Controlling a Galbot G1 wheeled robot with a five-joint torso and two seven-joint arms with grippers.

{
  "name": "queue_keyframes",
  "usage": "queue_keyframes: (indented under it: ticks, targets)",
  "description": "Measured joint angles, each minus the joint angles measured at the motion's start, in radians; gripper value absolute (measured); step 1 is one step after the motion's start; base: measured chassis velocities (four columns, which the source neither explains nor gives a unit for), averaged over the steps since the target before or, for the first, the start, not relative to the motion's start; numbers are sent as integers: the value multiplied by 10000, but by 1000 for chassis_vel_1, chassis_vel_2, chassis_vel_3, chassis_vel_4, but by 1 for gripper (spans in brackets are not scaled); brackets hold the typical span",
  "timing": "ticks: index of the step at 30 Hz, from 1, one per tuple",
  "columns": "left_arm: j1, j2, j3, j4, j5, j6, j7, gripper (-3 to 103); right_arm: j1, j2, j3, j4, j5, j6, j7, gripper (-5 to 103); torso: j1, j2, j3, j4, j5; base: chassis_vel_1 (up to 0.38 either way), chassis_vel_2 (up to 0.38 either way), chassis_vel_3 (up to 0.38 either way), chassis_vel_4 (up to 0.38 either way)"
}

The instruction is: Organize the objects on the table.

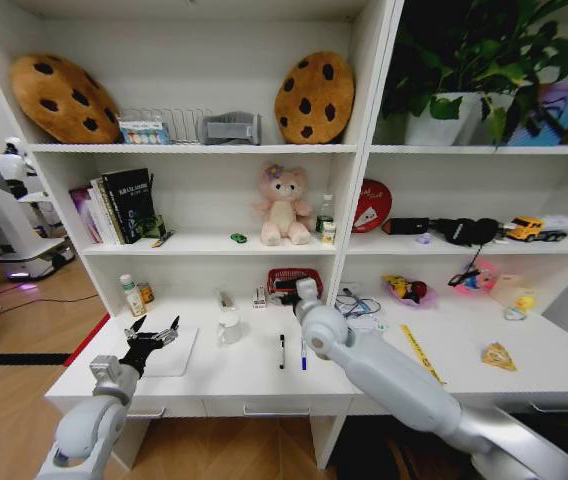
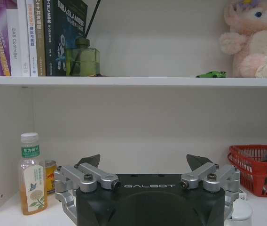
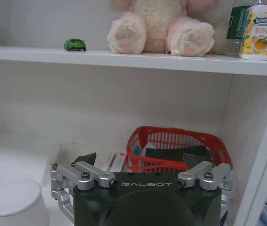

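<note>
Left gripper [image 1: 156, 335] lower left of head view, over white pad, fingers wide, empty. Right gripper [image 3: 142, 162] fingers wide, empty, near red basket [image 1: 293, 281]. White cup [image 1: 229, 326] centre desk; pens [image 1: 283, 351] just right of it. Risk: right forearm sweeping pens off white desk [image 1: 254, 375], or tipping cup.

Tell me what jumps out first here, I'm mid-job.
The right arm's gripper hangs open over the desk just before the red basket. The left gripper hangs open above the white pad at the desk's left. Two pens lie loose in the middle.
</note>
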Motion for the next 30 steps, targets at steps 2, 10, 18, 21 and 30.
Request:
queue_keyframes:
  ticks: [2,10,18,21,30]
  targets:
    - [0,0,0,0,0,0,0,100,-566,47,550,-276,-929,735,-1085,100,0,0,-1,0,-3,0,0,0,0]
    - [1,0,0,0,0,0,0,100,-1124,1823,1207,-1294,-1049,1661,-740,100,2,0,0,0,-4,0,0,0,0]
    - [0,0,0,0,0,0,0,100,-1209,3189,1332,-2327,-1093,1612,523,100,2,0,0,0,-6,0,0,0,0]
    - [0,0,0,0,0,0,0,100,-1325,3431,1446,-2513,-674,1011,1026,100,2,-1,0,-2,-5,0,0,0,0]
    - [0,0,0,0,0,0,1,100,-1497,3552,1738,-2926,215,599,1111,100,1,-1,0,-3,-4,0,0,0,0]
